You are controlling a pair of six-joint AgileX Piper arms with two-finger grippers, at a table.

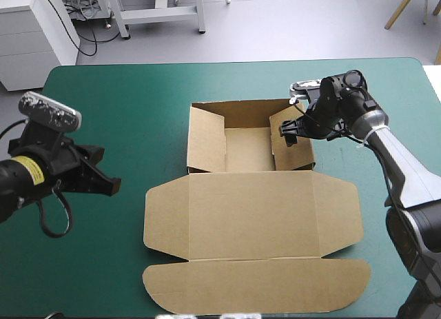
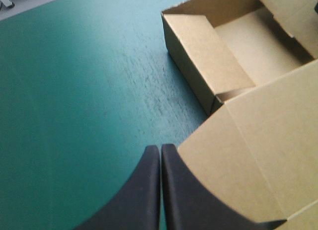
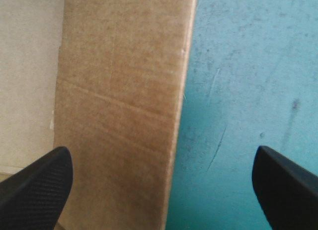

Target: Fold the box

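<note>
**Q:** Where's the box sitting?

**A:** The box (image 1: 251,209) is mid-table on the teal-green cover (image 1: 124,98). The tray part (image 1: 248,148) is on the far side with its walls up. The lid (image 1: 251,226) lies flat toward the near edge with its side flaps spread out. The front flap (image 1: 255,288) stops just short of the edge of the high view, so I can follow its near rim.

**Q:** And your grippers?

**A:** My right gripper (image 1: 286,131) is at the tray's right wall (image 1: 301,152), black fingers spread wide, with an edge of that wall between them. My right wrist only shows a strip of brown board next to the cover, so I honestly can't tell if either finger touches it. My left gripper (image 2: 160,148) is pinched together on nothing, over bare cover off the box's left side, near the lid's left flap. In my left wrist view one finger hides part of that flap.
</note>
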